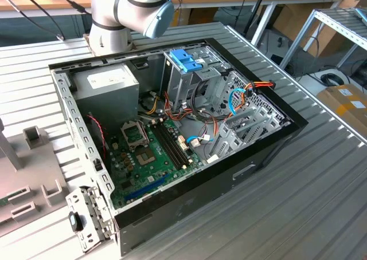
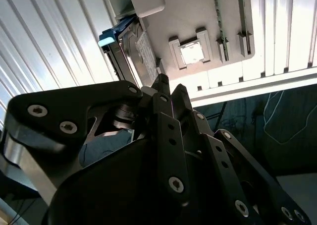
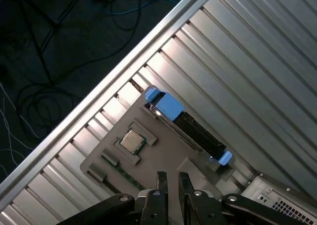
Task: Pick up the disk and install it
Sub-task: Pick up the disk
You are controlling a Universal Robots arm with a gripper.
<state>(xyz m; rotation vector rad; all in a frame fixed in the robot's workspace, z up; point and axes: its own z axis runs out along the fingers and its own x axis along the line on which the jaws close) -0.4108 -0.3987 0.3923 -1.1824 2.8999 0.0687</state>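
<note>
Gripper (image 3: pixel 172 178) (image 2: pixel 170 86): black metal links with bright screw heads, close to the lens in both wrist views. Its two slim fingers stand a narrow gap apart, released, with nothing between them.
Holder plate (image 3: pixel 163 158): matt grey plastic, flat on the table, with raised brackets and pockets, just past the fingertips.
Chip (image 3: pixel 131 140): small square silver package, seated in a square pocket of the plate.
Memory stick (image 3: pixel 120 171): thin green strip in a plate slot, partly hidden behind the gripper links.
Disk (image 3: pixel 193 128) (image 2: pixel 133 51): flat rectangle standing on its long edge along the plate's side away from the gripper, with blue plastic frame at both ends. A silver face with a white label shows in the second wrist view. It is apart from the fingers and untouched.
Table (image 3: pixel 247 61) (image 1: pixel 298 203): ribbed bare metal, shiny.
Floor (image 3: pixel 39 106): dark, with loose cables lying on it.
Computer case (image 1: pixel 229 180): open black tower lying on its side mid-table.
Motherboard (image 1: pixel 149 157): green, inside the case.
Power-supply box (image 1: pixel 106 82): grey, towards the exterior view's far left of the case.
Drive cage (image 1: pixel 186 77): tall perforated metal topped by a blue clip, with red, orange and blue wires beside it.
Arm (image 1: pixel 132 8): pale grey joint with a blue cap, beyond the case, cut off at the frame edge.
</note>
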